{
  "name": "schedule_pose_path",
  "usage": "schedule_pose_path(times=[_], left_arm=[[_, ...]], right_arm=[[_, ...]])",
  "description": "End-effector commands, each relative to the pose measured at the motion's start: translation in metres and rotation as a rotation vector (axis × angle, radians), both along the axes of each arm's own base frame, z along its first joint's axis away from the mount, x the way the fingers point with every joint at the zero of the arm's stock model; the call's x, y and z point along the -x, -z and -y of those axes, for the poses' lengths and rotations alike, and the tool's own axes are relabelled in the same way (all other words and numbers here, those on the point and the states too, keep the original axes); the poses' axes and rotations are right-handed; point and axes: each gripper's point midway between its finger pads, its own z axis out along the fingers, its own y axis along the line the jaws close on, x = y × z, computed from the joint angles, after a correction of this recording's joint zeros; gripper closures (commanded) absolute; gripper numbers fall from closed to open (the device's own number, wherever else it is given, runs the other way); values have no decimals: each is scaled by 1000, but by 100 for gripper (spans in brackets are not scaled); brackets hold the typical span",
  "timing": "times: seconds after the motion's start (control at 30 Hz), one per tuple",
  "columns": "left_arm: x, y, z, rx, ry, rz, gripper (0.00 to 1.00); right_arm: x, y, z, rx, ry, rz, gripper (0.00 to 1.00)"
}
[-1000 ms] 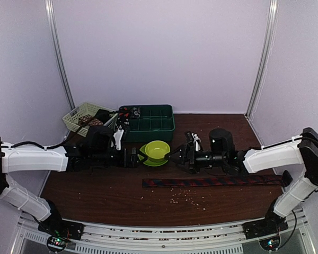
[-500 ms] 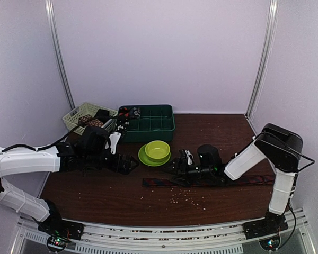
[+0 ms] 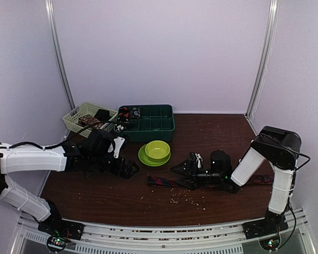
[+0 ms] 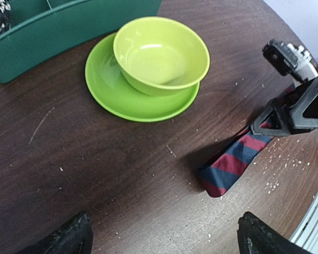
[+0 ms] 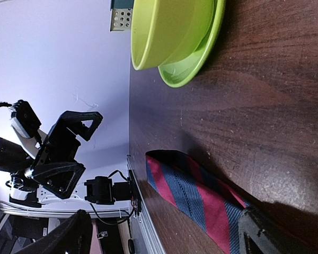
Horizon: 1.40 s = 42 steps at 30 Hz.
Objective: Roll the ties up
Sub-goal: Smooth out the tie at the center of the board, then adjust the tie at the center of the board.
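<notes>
The striped tie lay on the table, stretched left to right along the near side, its blunt red-and-navy end buckled up off it near the green plate but apart from it. It looked like thin, limp cloth, light and with no stiffness of its own, so I judged it would sag and slide on the smooth wood rather than keep any shape. A roll would likely spring loose unless one end was pinned while the other was turned over. The free left end seemed the place to take it, pinched across its width close to the tip. The right hand sat low over that end with its fingers spread wide and nothing between them; whether a fingertip touched the cloth I could not tell. The left hand hovered further left, just as wide open and empty, well apart from the tie. Behind them the green bowl stood on its plate, and pale crumbs were scattered near the tie.
</notes>
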Motion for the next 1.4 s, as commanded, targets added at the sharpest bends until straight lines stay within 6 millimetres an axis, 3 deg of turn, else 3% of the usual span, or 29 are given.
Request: schedule_pose_path(times=[0.0,0.13,0.27,0.37,0.47,0.6,0.77,0.93,1.0,1.2,1.37], left_arm=[[-7,-6,13,27,35,19,2],[-9,8,15,15,21,-16,6],[-9,23,14,7,-9,-61,13],[-4,30,18,22,12,-90,25],[-1,30,22,34,50,-82,34],[-1,25,45,97,106,-100,38],[-4,45,68,85,91,-160,44],[-8,59,82,111,83,-199,58],[-7,65,85,114,91,-221,63],[7,92,64,62,53,-284,86],[14,102,68,92,78,-326,100]], right_arm=[[7,20,6,85,-5,-55,4],[0,-3,-29,106,-66,14,3],[-7,-1,-55,136,-103,23,4],[-9,-6,-68,90,-118,14,5],[-8,-28,-71,33,-126,50,9],[-10,-59,-61,55,-118,152,14],[-17,-76,-33,235,-98,297,26],[-23,-64,0,504,-120,384,34],[-23,-62,10,530,-125,383,35],[-28,-58,35,540,-90,365,36],[-30,-56,47,521,-75,348,37]])
